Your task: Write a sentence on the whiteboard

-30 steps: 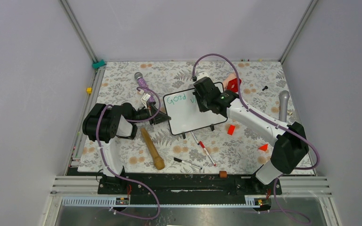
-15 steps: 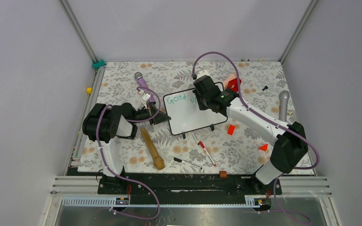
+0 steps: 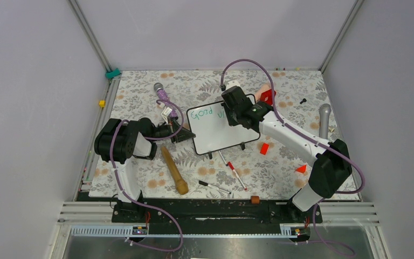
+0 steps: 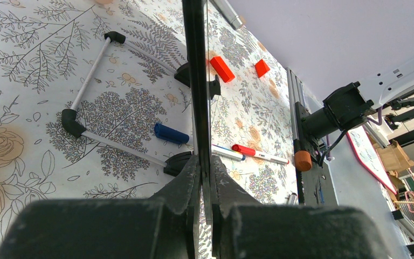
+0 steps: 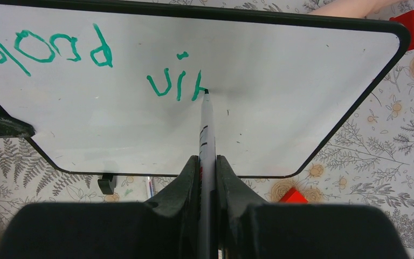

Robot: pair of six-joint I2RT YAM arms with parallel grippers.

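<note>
Right jaws clamp the pen, tip on the board mid-word; left jaws clamp its edge. Next: finish "vibes".

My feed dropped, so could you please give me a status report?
Left gripper shut on whiteboard edge. Right gripper shut on marker, tip on board. Writing reads "Good vi", unfinished. Nothing blocking.
</note>
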